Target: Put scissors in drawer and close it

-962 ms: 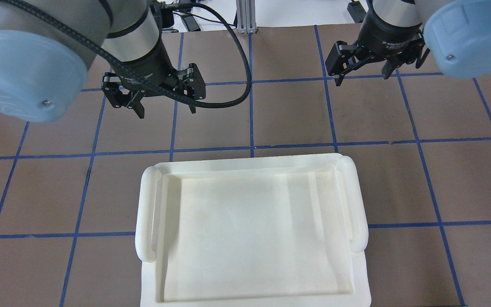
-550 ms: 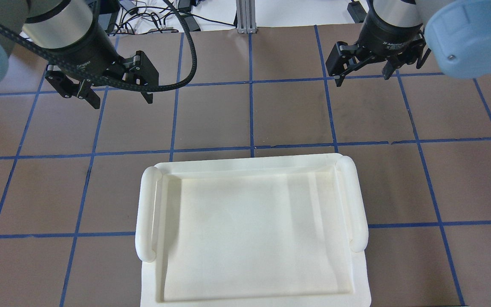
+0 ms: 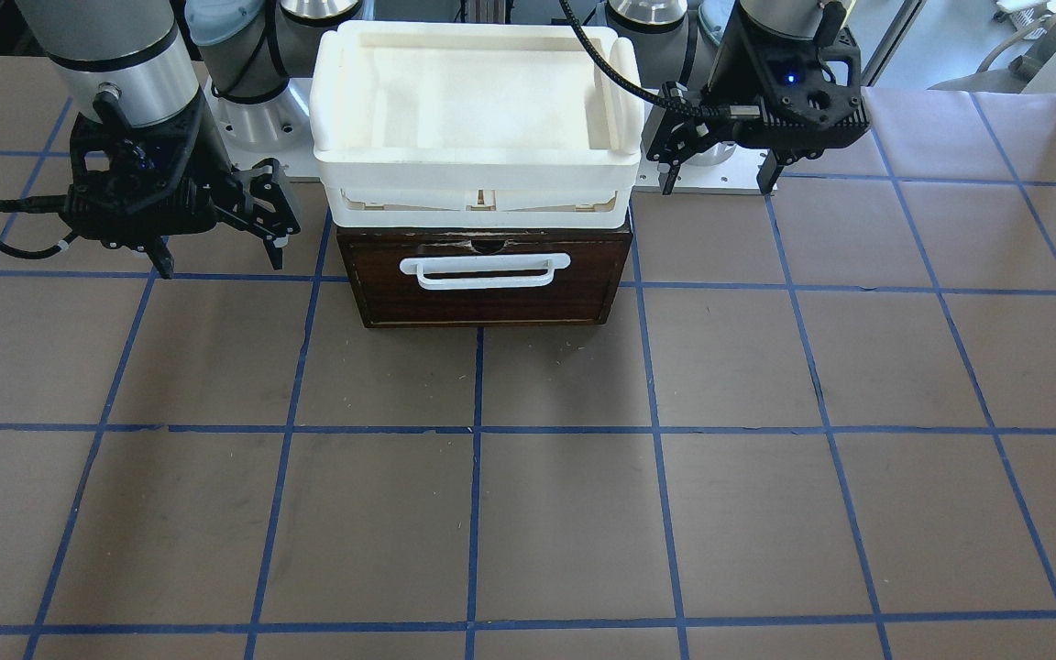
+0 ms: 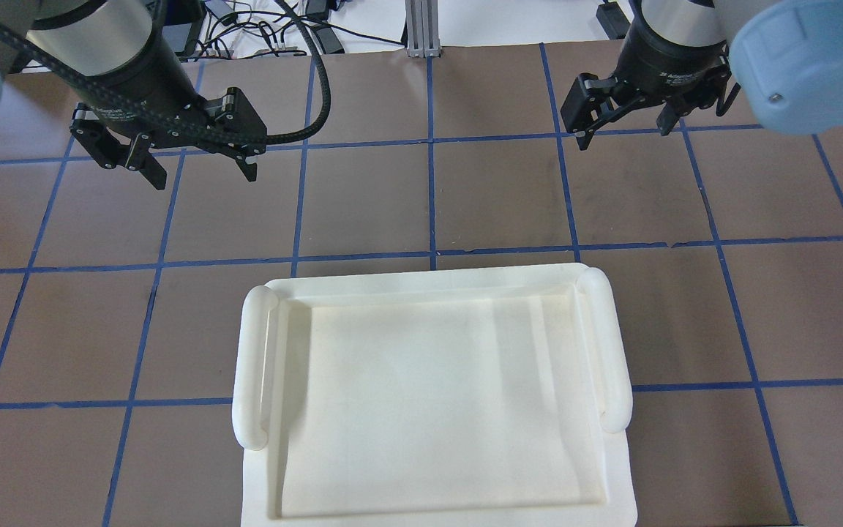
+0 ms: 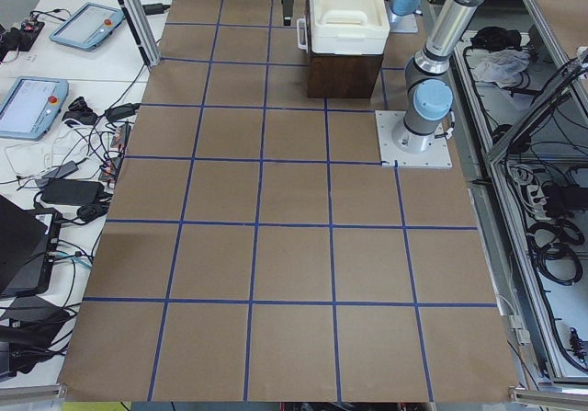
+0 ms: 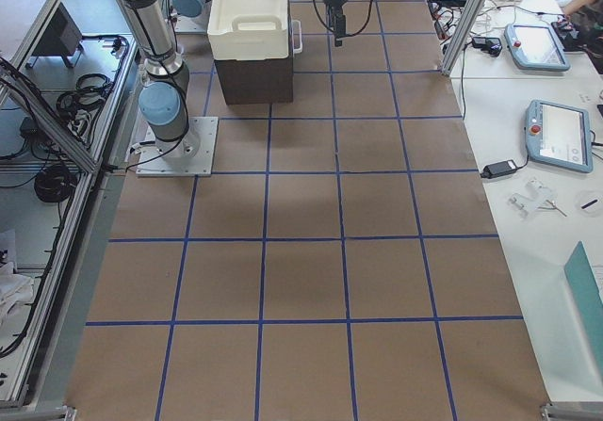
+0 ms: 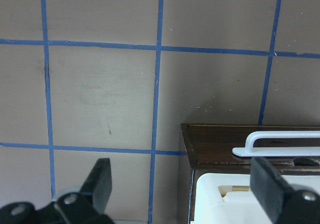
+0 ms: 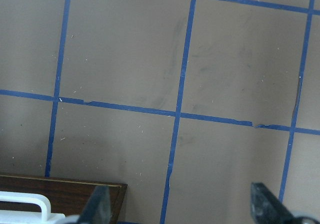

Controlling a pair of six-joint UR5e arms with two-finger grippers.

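The drawer [image 3: 482, 307] has a dark brown wooden front and a white bar handle [image 3: 484, 270]. It stands shut under a white tray. The scissors show in no view. My left gripper [image 4: 202, 174] is open and empty, hovering over the table beside the drawer's end; it also shows in the front view [image 3: 719, 177]. My right gripper [image 4: 620, 132] is open and empty at the other end [image 3: 219, 257]. The left wrist view shows the drawer front [image 7: 220, 144] and its handle [image 7: 280, 141] just right of the open fingers [image 7: 100, 179]. The right wrist view shows a corner of the drawer [image 8: 75, 194].
The white plastic tray [image 4: 253, 366] sits on top of the drawer box and holds nothing [image 3: 473, 165]. The brown table with blue tape lines [image 3: 528, 477] spreads in front of the drawer. Both arm bases stand behind the box.
My left gripper has swung away to the left, farther from the table's middle, still open. My right gripper has barely moved.
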